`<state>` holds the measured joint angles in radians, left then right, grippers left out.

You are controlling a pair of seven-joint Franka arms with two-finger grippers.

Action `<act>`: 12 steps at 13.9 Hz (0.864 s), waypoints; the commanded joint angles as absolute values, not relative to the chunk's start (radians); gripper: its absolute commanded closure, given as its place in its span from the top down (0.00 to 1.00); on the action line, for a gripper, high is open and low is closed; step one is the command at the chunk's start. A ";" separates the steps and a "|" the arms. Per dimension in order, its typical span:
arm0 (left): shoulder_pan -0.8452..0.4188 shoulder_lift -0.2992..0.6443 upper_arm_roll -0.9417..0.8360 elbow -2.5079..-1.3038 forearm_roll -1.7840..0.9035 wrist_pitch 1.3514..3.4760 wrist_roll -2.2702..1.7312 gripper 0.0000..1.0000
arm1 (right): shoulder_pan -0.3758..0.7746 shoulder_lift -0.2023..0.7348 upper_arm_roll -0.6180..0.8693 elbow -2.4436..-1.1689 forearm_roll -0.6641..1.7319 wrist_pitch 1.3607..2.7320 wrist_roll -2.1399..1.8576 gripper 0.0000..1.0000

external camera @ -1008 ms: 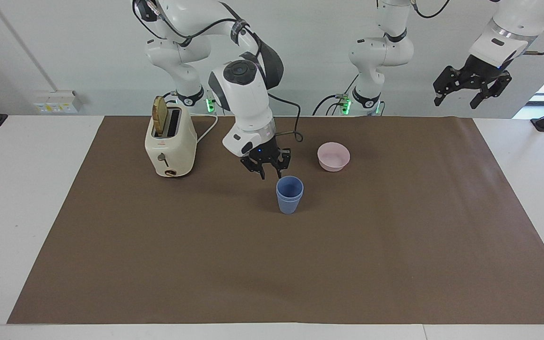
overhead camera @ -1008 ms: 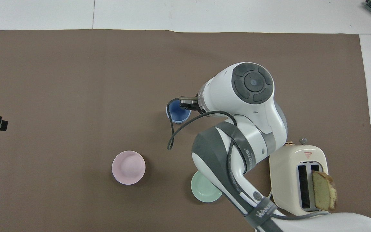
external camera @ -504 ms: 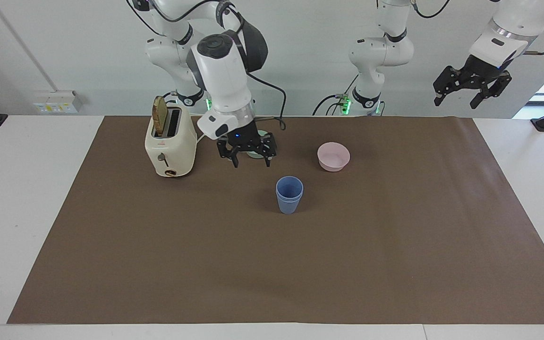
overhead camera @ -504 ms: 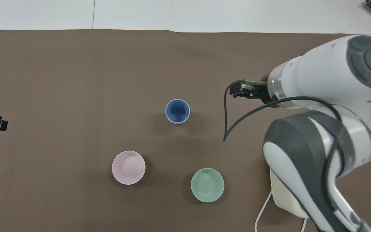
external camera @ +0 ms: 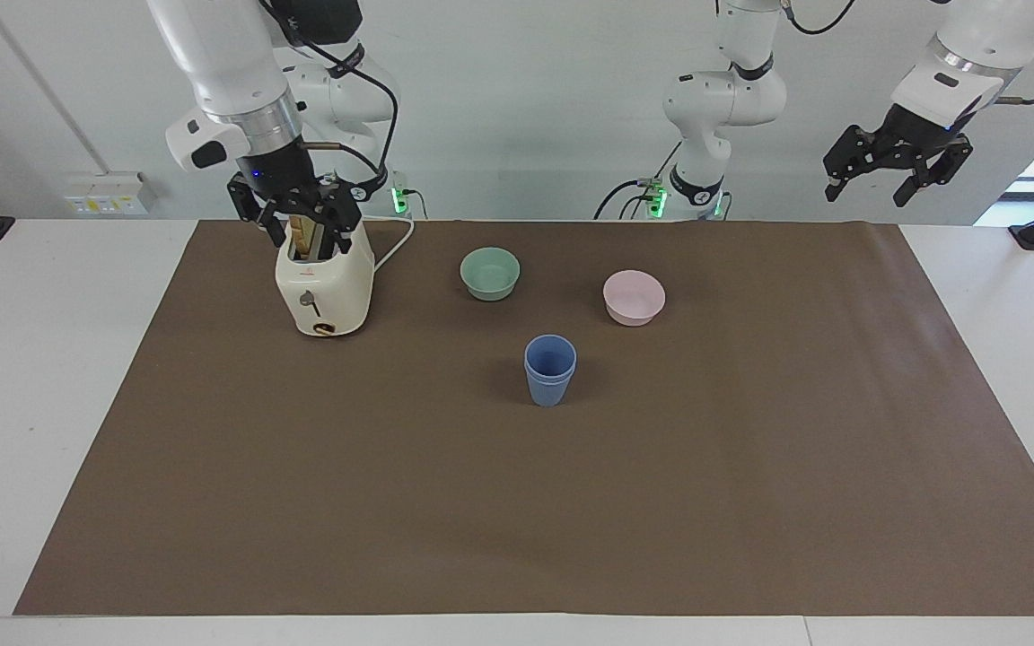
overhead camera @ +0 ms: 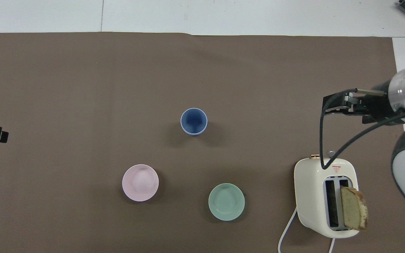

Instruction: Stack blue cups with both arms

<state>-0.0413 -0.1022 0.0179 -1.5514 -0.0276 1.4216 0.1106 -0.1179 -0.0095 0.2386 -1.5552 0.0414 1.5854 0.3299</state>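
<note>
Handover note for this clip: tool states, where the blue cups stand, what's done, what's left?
Right tool: open, empty, raised farther from the robots than the toaster.
Left tool: open, empty, waiting raised off the left arm's end of the mat.
Blue cups: nested one inside the other, upright mid-mat, farther from the robots than the green bowl and pink bowl; nothing touches them.
Done: the stack.
Left: seemingly nothing but parking the arms.

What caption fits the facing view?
Blue cups stacked mid-table; open right gripper raised in front of toaster; left gripper waits.
</note>
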 commanded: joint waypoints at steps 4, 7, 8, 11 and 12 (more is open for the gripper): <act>-0.038 -0.109 0.015 -1.560 -0.038 1.414 0.101 1.00 | -0.135 0.018 0.241 -1.448 -0.026 1.448 0.272 1.00; -0.035 -0.109 0.017 -1.560 -0.038 1.414 0.101 1.00 | -0.123 0.023 0.247 -1.442 -0.064 1.440 0.259 1.00; -0.035 -0.110 0.017 -1.562 -0.037 1.411 0.100 1.00 | -0.121 0.021 0.248 -1.443 -0.061 1.445 0.259 1.00; -0.047 -0.107 0.015 -1.557 -0.037 1.424 0.103 1.00 | -0.123 0.021 0.250 -1.443 -0.055 1.454 0.258 1.00; -0.049 -0.107 0.014 -1.557 -0.038 1.424 0.103 1.00 | -0.123 0.021 0.249 -1.445 -0.054 1.459 0.256 1.00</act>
